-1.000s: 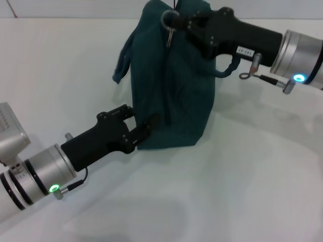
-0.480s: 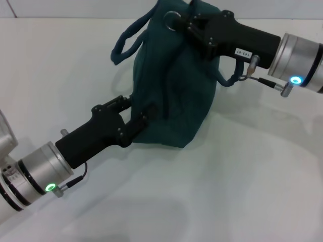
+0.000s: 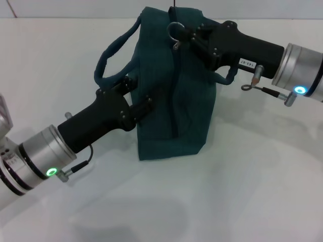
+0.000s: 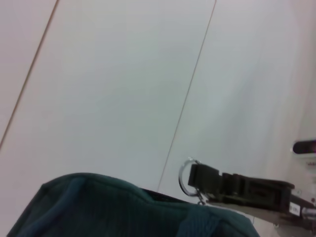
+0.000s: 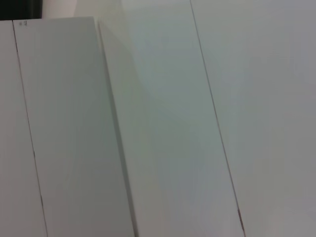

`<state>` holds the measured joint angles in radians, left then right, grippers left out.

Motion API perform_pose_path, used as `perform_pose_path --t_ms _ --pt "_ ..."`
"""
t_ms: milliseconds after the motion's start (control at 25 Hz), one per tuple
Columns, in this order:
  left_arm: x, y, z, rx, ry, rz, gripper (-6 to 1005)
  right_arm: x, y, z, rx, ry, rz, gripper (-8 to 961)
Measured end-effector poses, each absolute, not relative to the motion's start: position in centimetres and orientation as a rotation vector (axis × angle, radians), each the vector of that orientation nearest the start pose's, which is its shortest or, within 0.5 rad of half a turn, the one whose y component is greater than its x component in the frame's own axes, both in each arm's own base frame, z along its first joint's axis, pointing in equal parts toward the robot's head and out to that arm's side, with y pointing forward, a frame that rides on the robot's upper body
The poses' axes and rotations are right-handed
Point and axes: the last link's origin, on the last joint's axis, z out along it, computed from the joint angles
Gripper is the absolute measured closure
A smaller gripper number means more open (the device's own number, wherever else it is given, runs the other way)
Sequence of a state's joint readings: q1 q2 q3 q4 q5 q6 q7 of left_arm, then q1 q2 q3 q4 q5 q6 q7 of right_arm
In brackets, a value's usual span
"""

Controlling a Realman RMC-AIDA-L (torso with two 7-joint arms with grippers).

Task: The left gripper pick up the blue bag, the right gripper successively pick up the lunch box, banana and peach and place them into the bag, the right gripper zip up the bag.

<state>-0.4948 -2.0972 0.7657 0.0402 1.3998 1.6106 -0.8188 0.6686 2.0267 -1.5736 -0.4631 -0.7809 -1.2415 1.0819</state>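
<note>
Standing in the upper middle of the head view, the blue bag [image 3: 171,96] is your biggest concern: soft fabric that creases and sags wherever it is pressed, so expect it to fold rather than resist. It rests upright on the white tabletop [image 3: 227,191], its shape looks filled out, and the lunch box, banana and peach are nowhere in sight, so judge them to be inside; treat the bag as bottom-heavy and floppy at the top.

From the lower left, the left hand [image 3: 139,103] is partly open at the cloth of the bag's left side, just below the loop handle [image 3: 108,55]. Brace there, on a doubled fold, since a single layer will slip.

From the upper right, the right hand [image 3: 184,33] sits at the bag's top edge, pinched together at the metal ring pull [image 3: 174,29]. That small ring is stiff and slick; pull it along the zip line, not upward.
</note>
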Motion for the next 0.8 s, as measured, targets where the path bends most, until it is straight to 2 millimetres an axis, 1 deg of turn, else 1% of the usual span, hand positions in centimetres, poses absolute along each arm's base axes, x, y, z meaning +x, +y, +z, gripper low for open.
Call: perform_pose_path --t_ms 240,440,680,800 --pt "-25.8 28.5 -5.2 -2.255 -0.691 -1.322 504 15.4 37.6 -4.0 -2.526 0.374 1.209 933" --pt "-25.8 28.1 -5.6 -2.290 -0.654 -1.298 537 15.5 37.5 -3.6 -2.508 0.372 1.234 932" --pt "-25.5 26.7 -6.0 -2.371 -0.542 -1.291 774 16.1 38.3 -2.5 -2.426 0.385 1.241 931" --pt "-25.4 26.2 -6.0 -2.397 -0.499 -1.299 850 16.6 38.8 -2.1 -2.389 0.392 1.220 931"
